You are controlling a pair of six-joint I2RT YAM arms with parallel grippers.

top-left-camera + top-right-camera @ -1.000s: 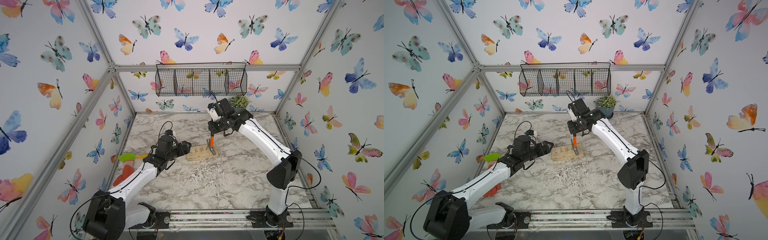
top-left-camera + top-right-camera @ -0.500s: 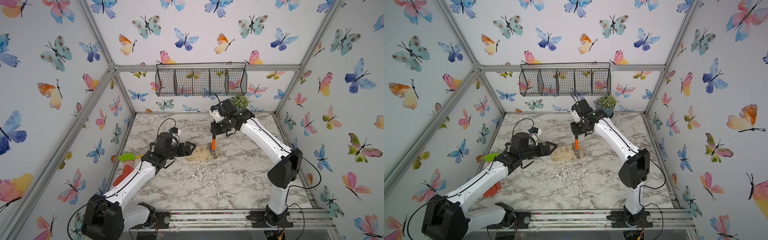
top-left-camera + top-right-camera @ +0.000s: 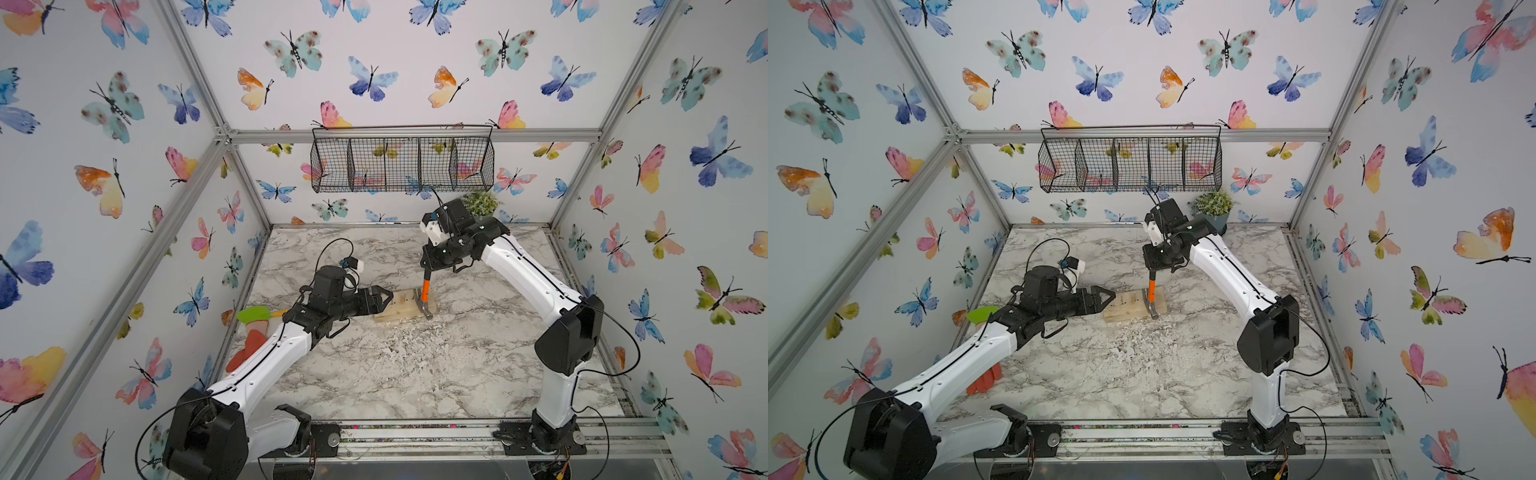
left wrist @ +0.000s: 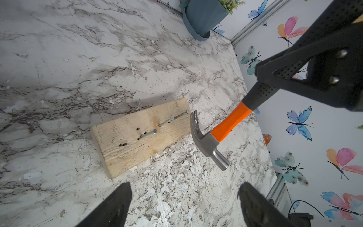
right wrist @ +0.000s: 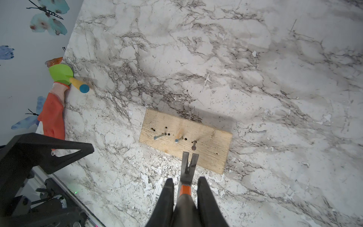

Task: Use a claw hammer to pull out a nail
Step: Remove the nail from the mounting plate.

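right gripper (image 5: 186, 179) clamped claw hammer (image 4: 206, 140) handle; claw hung near 1 nail (image 5: 194, 146) in board (image 5: 212, 149); left gripper (image 4: 184, 184) gaped, empty.

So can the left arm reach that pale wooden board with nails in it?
Probably yes: the open left gripper sits just short of the pale wooden board, nothing between. The orange-necked claw hammer in the right gripper hangs at its far end.

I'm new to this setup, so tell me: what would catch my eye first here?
The orange-necked claw hammer hangs head-down from the shut right gripper, its fork close to a nail in the wooden board mid-table. The left gripper hovers open near the board's end, and butterfly wallpaper covers the walls.
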